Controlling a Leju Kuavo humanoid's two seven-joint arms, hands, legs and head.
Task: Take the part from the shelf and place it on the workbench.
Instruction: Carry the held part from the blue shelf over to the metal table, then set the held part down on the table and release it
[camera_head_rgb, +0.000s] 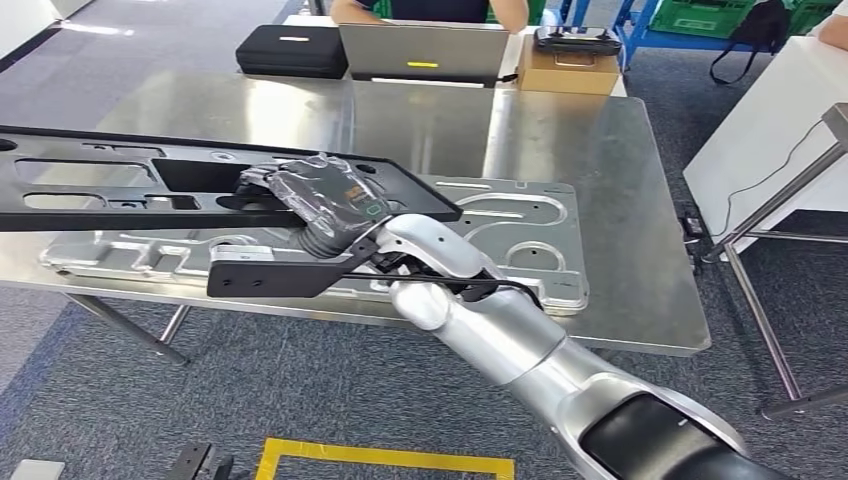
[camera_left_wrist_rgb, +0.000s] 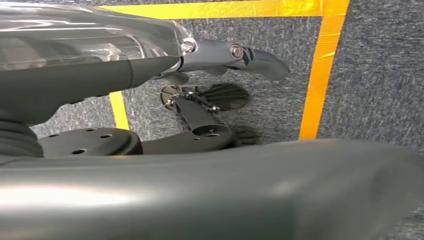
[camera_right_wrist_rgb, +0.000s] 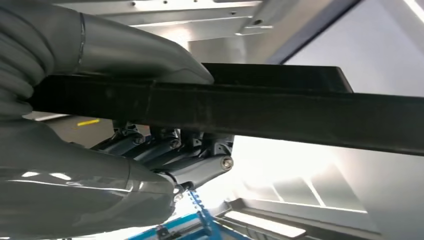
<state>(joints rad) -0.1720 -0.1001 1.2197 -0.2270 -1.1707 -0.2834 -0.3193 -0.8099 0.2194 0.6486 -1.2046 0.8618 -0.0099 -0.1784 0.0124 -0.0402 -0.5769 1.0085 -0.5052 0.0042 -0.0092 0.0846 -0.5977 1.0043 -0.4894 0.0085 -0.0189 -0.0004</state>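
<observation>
The right hand (camera_head_rgb: 325, 205) is seen in the head view closed around the edge of a long black part (camera_head_rgb: 120, 185), a flat panel with several cut-out openings. The part is gripped near one of its ends, and most of its length extends away from the hand toward the robot's left. In the right wrist view the hold is shown more closely: the thick grey thumb (camera_right_wrist_rgb: 150, 55) is pressed on one face of the black part (camera_right_wrist_rgb: 280, 112), and the darker fingers (camera_right_wrist_rgb: 170, 150) are curled against the opposite face, so the panel edge is clamped between them.

The part is held above the workbench (camera_head_rgb: 600, 150), a steel-topped table just beyond the hand. Whether the part touches anything below it cannot be told. Directly under the hand and the part a silver metal plate (camera_head_rgb: 520, 225) with curved slots is lying flat on the workbench. A second black piece, a narrow bracket (camera_head_rgb: 285, 272), is seen just below the wrist, on the side nearer to the robot.

The left hand (camera_left_wrist_rgb: 225, 55) is seen in the left wrist view over grey carpet with yellow tape lines (camera_left_wrist_rgb: 320, 70). Its fingers are slightly bent and nothing is held in it.

Beyond the workbench, far from the hand, a laptop (camera_head_rgb: 420, 52), a black case (camera_head_rgb: 292, 50) and a cardboard box (camera_head_rgb: 568, 70) are placed.
</observation>
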